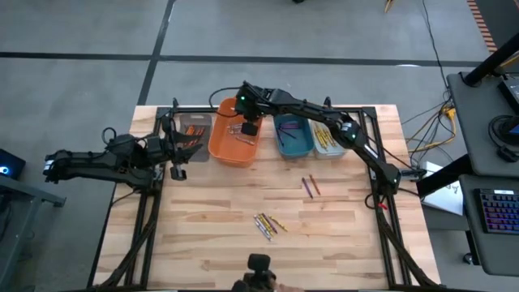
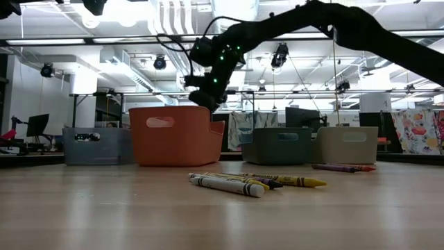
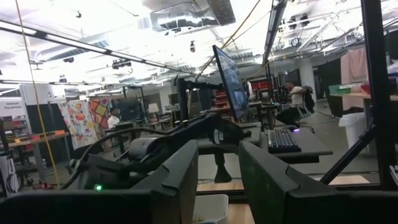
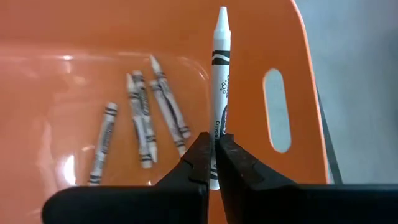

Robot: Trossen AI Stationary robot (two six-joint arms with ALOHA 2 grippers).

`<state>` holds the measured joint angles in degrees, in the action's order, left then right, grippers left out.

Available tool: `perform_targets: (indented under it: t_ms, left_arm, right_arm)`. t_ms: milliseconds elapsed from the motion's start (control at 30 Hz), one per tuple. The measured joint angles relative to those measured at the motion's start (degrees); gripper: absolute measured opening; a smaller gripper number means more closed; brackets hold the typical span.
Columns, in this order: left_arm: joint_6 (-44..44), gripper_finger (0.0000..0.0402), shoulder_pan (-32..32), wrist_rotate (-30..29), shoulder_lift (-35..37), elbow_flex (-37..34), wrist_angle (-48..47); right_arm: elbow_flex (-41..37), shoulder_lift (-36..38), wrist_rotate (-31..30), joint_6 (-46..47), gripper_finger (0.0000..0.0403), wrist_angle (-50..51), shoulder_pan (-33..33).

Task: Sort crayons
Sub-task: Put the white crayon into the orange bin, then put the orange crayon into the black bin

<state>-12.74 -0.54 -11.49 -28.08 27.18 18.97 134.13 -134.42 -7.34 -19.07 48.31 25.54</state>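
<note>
Right wrist view shows the right gripper with its two dark fingers pinched tight on the lower part of a short white paper-wrapped wax crayon. The crayon's pointed tip sticks out forward past the fingers, which looks like a grip chosen so the stick can drop freely once the fingers part. Beneath it lies the orange plastic bin, and on the bin's floor five more white paper-wrapped crayons lie loosely side by side. So this bin appears to be the home for white ones, and the held crayon hangs over the bin's inner edge, near the wall with the oval handle slot. I judge the step in hand to be the release into the bin.

In the high view the right gripper sits above the orange bin, at the end of the right arm reaching across from the right side. Beside the orange bin stand a grey plastic bin, a teal plastic bin and a pale plastic bin. In front of the orange bin, loose crayons lie in a small cluster on the wooden table, with a purple-and-orange pair nearer the teal bin.

The left gripper waits beside the grey bin, its fingers part-way apart and holding nothing.
</note>
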Motion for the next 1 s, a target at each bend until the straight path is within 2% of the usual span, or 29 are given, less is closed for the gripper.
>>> perform_targets:
  t_ms: [400, 667, 1000]
  left_arm:
    - [0.1, 0.01, 0.0, 0.0, -0.2, 0.0, -0.7]
    - [0.2, 0.01, 0.0, 0.0, -0.2, 0.0, -1.1]
    - [1.3, 0.01, 0.0, 0.0, -0.2, 0.0, -2.5]
  right_arm:
    - [-0.1, -2.5, 0.2, -2.3, 0.0011, -1.0, 1.1]
    - [-0.1, -2.5, 0.3, -1.9, 0.0044, -1.3, 0.9]
    - [0.8, -1.8, 0.4, -1.6, 0.0047, -2.5, 0.4]
